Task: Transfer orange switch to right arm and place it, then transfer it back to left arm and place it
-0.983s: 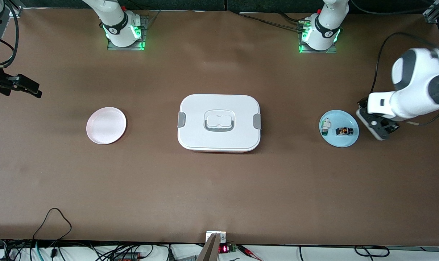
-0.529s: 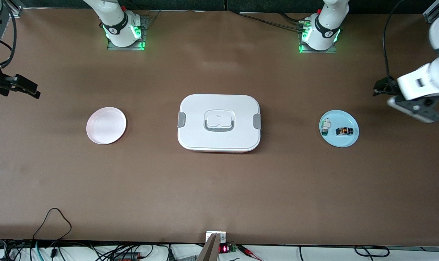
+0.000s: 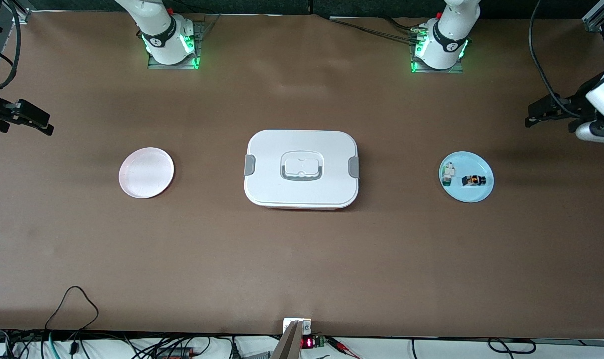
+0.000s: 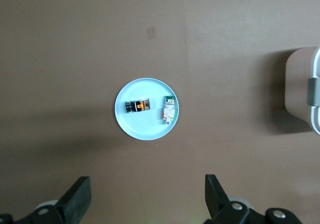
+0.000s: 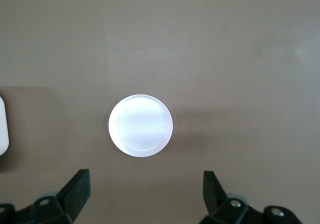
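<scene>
- A white box with grey side latches and a grey handle on its lid sits at the middle of the brown table, lid shut.
- Toward the left arm's end of the table lies a pale blue plate, carrying two small parts side by side.
- The orange switch, a tiny black cylinder with orange markings, lies on its side on that blue plate; in the left wrist view it shows as a dark barrel with an orange mark.
- Just beside it on the same plate, apart from it and nearer the box, lies a white switch with a green tip.
- Toward the right arm's end of the table sits a pink plate, well apart from the box, with nothing on it.
- The left gripper hangs high over the table's edge at the left arm's end, its fingers spread wide apart and holding nothing; its wrist camera looks straight down on the blue plate.
- The right gripper hangs over the table's edge at the right arm's end, fingers likewise wide apart and empty, its wrist camera looking down on the pink plate.
</scene>
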Available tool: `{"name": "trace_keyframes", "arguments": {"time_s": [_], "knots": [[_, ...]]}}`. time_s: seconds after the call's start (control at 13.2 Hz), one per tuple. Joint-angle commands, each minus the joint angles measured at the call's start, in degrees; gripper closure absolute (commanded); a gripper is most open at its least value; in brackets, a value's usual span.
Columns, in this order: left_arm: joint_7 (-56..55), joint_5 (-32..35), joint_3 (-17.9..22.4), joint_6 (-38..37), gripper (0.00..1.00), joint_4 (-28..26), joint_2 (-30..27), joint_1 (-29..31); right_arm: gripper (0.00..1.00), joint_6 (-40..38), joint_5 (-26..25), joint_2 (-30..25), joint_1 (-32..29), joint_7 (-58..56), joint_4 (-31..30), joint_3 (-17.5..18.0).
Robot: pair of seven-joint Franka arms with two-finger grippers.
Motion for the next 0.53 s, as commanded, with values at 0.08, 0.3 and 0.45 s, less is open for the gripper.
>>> {"name": "trace_keyframes", "arguments": {"time_s": [0.08,0.3,0.45], "knots": [[-0.8,-1.0,0.0,-1.7,0.0,2.2,0.3,0.0,0.0,-3.2,0.6,0.2,-0.6,-0.5,1.3,1.1],[-4.6,1.0,9.7,-3.3,0.0,3.7,0.3,-15.7,0.0,-4.1,0.5,0.0,-0.7,-0.9,1.3,1.0],[-4.5,1.0,15.5,-3.1,0.0,3.7,0.7,-20.3,0.0,-4.1,0.5,0.0,-0.7,-0.8,1.4,1.1]]}}
